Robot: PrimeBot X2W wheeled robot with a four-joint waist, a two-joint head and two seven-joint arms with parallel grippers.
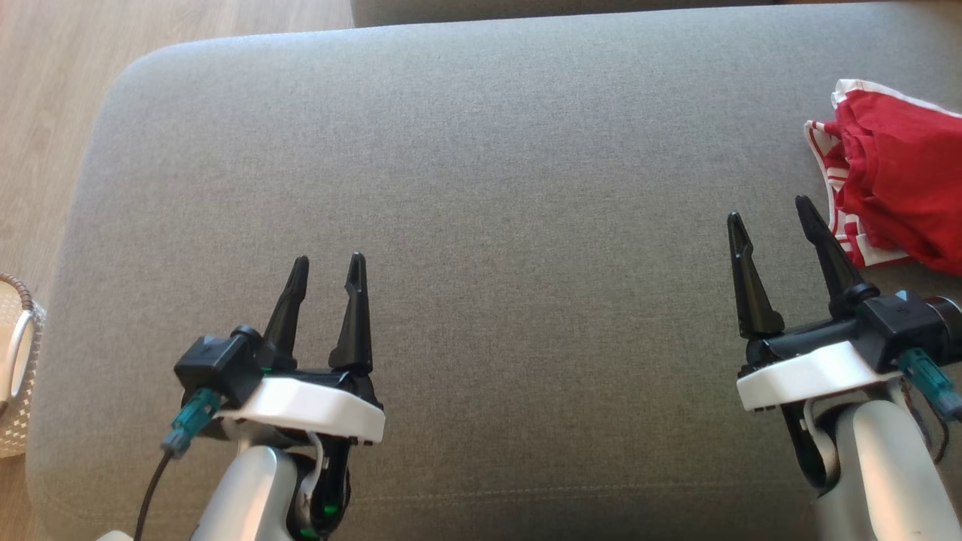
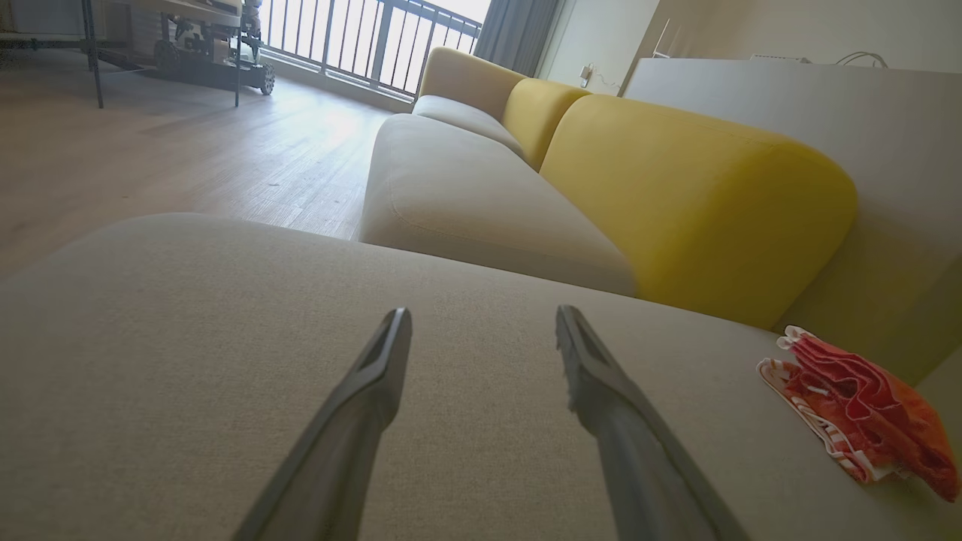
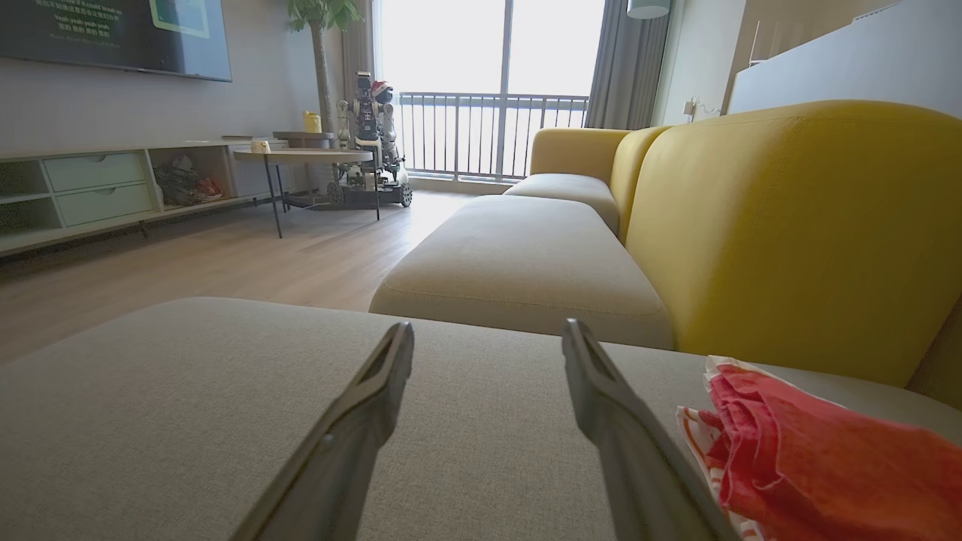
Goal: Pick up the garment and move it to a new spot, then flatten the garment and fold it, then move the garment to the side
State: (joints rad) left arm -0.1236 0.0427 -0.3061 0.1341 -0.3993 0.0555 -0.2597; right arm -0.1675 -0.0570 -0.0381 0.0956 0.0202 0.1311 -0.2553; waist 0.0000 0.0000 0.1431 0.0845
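Observation:
The garment [image 1: 894, 180] is a crumpled red piece with white striped trim, lying at the right edge of the grey cushion [image 1: 466, 173]. It shows in the left wrist view as a small red heap [image 2: 857, 409] at the far right, and close on the right in the right wrist view [image 3: 812, 451]. My right gripper [image 1: 774, 210] hovers open just left of the garment, apart from it, nothing between its fingers. My left gripper [image 1: 328, 263] stands open over the cushion's front left, far from the garment.
A woven basket [image 1: 15, 361] sits on the wooden floor [image 1: 45, 90] left of the cushion. A yellow sofa back [image 3: 789, 225] and more seat cushions [image 3: 526, 255] lie beyond. A round table [image 3: 301, 158] and another robot [image 3: 372, 135] stand across the room.

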